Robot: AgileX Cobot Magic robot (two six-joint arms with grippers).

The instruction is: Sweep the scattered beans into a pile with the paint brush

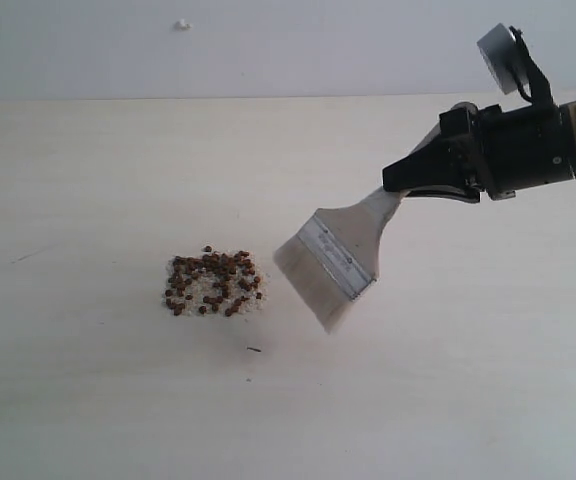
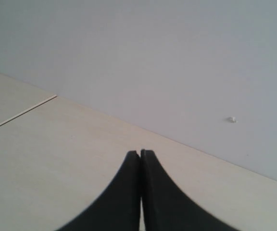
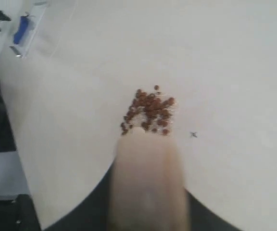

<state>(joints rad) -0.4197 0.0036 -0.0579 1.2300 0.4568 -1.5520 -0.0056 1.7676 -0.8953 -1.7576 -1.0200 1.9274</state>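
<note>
The pale wooden table [image 1: 88,400] fills most of the exterior view, below a strip of grey wall [image 1: 268,50].

One arm shows there, reaching in from the upper right. Its right gripper [image 1: 398,185] is clamped narrowly on the wooden handle of the paint brush [image 1: 333,260]. The brush slants down toward the middle of the frame, ferrule and cream bristles leading. The bristle edge sits just right of the beans [image 1: 213,283] and does not touch them. That angle looks chosen so the wide bristle edge faces the heap for a push leftward, though whether the tips touch the table I cannot tell.

The left gripper [image 2: 140,156] appears only in its own wrist view. Its jaws are pressed together on nothing, and it seems parked out of the way.

The beans lie left of centre in one compact cluster of reddish-brown pellets and pale crumbs. There are dozens, too many to count exactly, and no red strays show outside it. The sweeping therefore looks nearly done.

A single dark fleck [image 1: 254,349] lies just below the pile.
</note>
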